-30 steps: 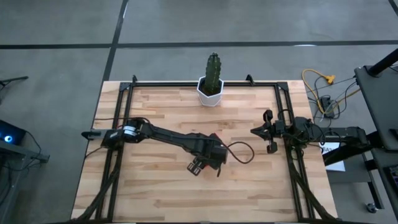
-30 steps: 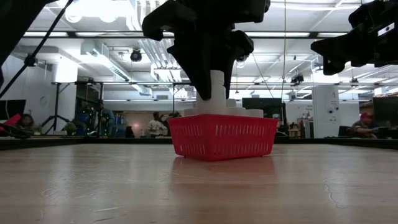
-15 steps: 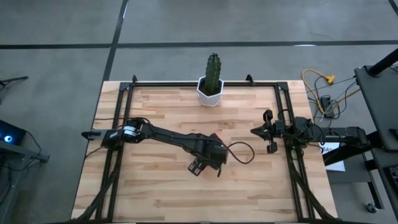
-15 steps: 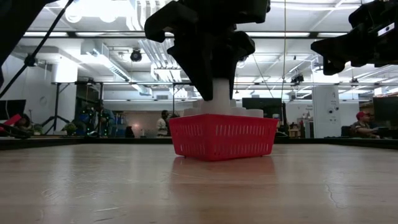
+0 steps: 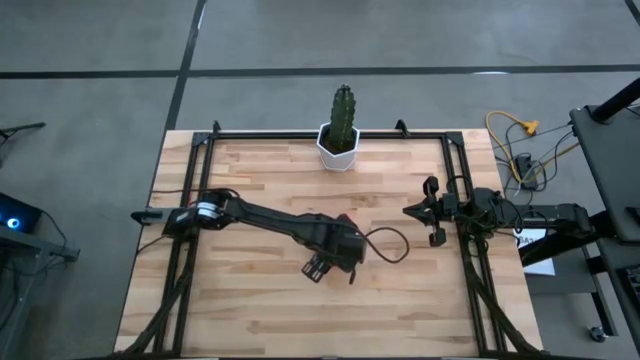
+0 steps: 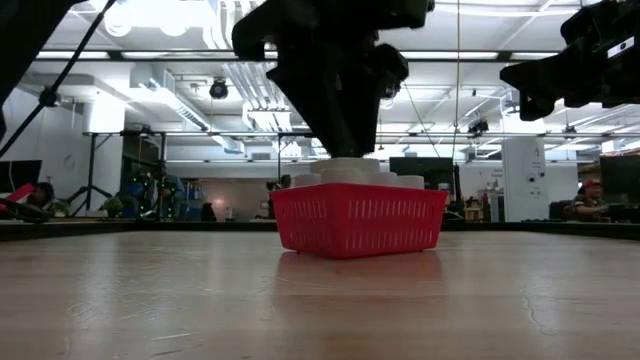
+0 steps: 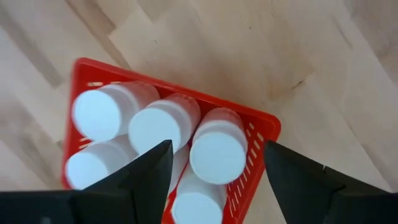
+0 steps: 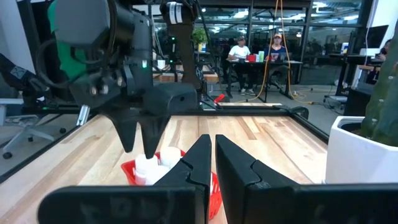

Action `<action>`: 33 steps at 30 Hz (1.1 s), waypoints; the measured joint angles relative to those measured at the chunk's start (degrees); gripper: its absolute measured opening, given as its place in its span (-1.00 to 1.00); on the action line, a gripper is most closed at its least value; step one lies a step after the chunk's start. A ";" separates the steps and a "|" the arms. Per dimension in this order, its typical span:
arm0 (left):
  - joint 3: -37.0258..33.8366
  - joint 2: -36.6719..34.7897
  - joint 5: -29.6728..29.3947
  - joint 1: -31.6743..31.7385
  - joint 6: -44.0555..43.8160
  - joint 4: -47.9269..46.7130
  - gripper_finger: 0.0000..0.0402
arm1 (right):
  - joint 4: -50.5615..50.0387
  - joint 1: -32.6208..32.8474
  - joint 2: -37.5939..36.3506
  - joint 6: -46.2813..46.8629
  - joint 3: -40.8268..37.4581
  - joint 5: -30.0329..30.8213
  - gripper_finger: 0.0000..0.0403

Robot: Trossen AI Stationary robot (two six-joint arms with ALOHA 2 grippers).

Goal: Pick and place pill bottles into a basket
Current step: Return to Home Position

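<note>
Grey concrete floor rings a pale wooden desk [image 5: 250,310] seen from above, where the left arm reaches in from the frame's left. Its left pincer [image 5: 340,245] hangs at mid-frame over the red basket [image 5: 345,220], which is mostly hidden beneath it. The right pincer [image 5: 428,212] waits right of centre, and a cactus pot [image 5: 338,150] stands at top centre. At desk level, the basket sits at mid-frame with the white pill bottles [image 6: 345,172] showing their caps above its rim, the left pincer directly above them. From the left wrist, its fingers [image 7: 146,177] are spread wide, gripping nothing, over at least five capped bottles packed inside the basket. From the right wrist, that pincer's fingers [image 8: 196,158] are pressed almost together, the basket at lower left beyond them and people [image 8: 255,46] seated in the room behind.
</note>
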 joint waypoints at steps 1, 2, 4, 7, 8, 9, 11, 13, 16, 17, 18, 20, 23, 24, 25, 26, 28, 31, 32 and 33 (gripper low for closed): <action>0.00 -0.72 -0.01 -0.01 -0.13 -0.06 0.16 | 0.02 -0.01 0.00 0.04 0.00 0.01 -0.94; 0.00 -1.35 -0.01 -0.02 -0.33 -0.21 0.16 | 0.01 0.00 0.00 0.09 0.00 -0.01 -0.94; 0.00 -2.85 -0.11 0.00 -1.11 -0.09 0.16 | -0.02 -0.01 0.00 0.01 0.00 0.03 -0.94; -0.02 -5.00 -0.07 0.00 -1.25 0.17 0.16 | -0.08 -0.01 0.00 0.11 -0.01 0.02 -0.94; -0.12 -5.68 -0.08 0.00 -1.25 0.25 0.16 | -0.12 0.01 0.00 0.07 0.00 0.02 -0.94; -0.13 -6.25 -0.06 0.00 -1.28 0.45 0.16 | -0.13 0.01 0.00 0.01 0.00 0.00 -0.94; -0.67 -7.80 0.02 0.01 -1.88 0.69 0.16 | -0.22 0.01 0.00 0.10 -0.02 -0.05 -0.94; -2.37 -9.78 0.06 0.16 -2.43 1.68 0.16 | -0.31 -0.01 -0.01 0.03 -0.02 0.07 -0.94; -7.66 -13.50 0.19 0.54 -2.31 5.55 0.16 | -0.52 -0.01 -0.04 0.11 -0.02 0.09 -0.94; -9.88 -14.74 0.34 0.83 -2.32 7.34 0.16 | -0.65 0.01 -0.04 0.07 -0.02 0.09 -0.94; -12.61 -16.32 0.32 1.18 -2.32 10.26 0.16 | -0.69 -0.01 -0.03 0.00 -0.02 0.17 -0.94; -18.25 -19.64 0.36 1.86 -2.39 15.59 0.16 | -0.74 0.01 -0.04 0.09 -0.02 0.28 -0.94; -27.03 -24.37 0.45 3.19 -2.30 22.63 0.16 | -0.74 0.01 -0.04 0.01 -0.02 0.30 -0.94; -29.64 -25.93 0.48 3.69 -2.56 24.46 0.16 | -0.74 -0.01 0.01 0.09 -0.02 0.35 -0.94; -32.01 -27.51 0.50 4.21 -2.67 25.86 0.16 | -0.74 -0.01 0.00 0.12 -0.02 0.52 -0.94; -34.22 -29.00 0.50 4.73 -2.83 27.10 0.16 | -0.76 0.01 0.00 0.08 -0.02 0.43 -0.94; -38.11 -32.19 0.36 5.71 -3.77 29.28 0.16 | -0.73 -0.01 0.00 0.06 -0.02 0.48 -0.94; -42.95 -36.85 -0.08 7.11 -4.58 31.16 0.16 | -0.72 0.00 -0.02 0.00 -0.02 0.46 -0.94; -44.46 -38.50 -0.11 7.60 -4.81 31.89 0.16 | -0.70 -0.01 -0.02 0.03 -0.02 0.46 -0.94; -45.91 -40.29 -0.11 8.06 -5.21 32.51 0.16 | -0.69 -0.01 -0.02 0.10 -0.02 0.47 -0.94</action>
